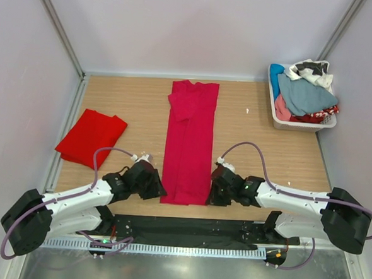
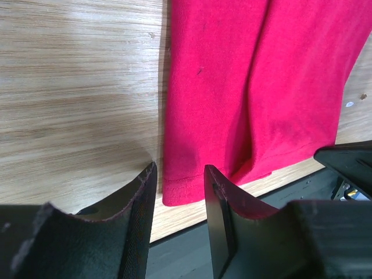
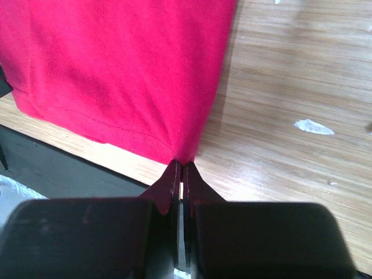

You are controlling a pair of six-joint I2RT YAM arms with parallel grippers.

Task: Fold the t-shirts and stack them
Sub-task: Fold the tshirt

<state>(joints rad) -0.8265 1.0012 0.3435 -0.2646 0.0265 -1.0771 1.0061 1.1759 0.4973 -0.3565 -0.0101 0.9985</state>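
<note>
Raspberry-crimson cloth t-shirt (image 1: 189,143), pinched at near right hem corner by closed right fingers (image 3: 172,181); left fingers (image 2: 139,195) apart, straddling near left hem corner. Lies as long folded strip mid wooden counter (image 1: 138,98); folded scarlet cloth t-shirt (image 1: 91,137) well apart, near left edge.

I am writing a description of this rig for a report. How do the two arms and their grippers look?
Both the left arm and the right arm have white links between bulky black joint housings. A lilac-grey cable loops along each arm. The left gripper and right gripper are matte black, with fingers tapering to narrow tips. No markings show.
</note>
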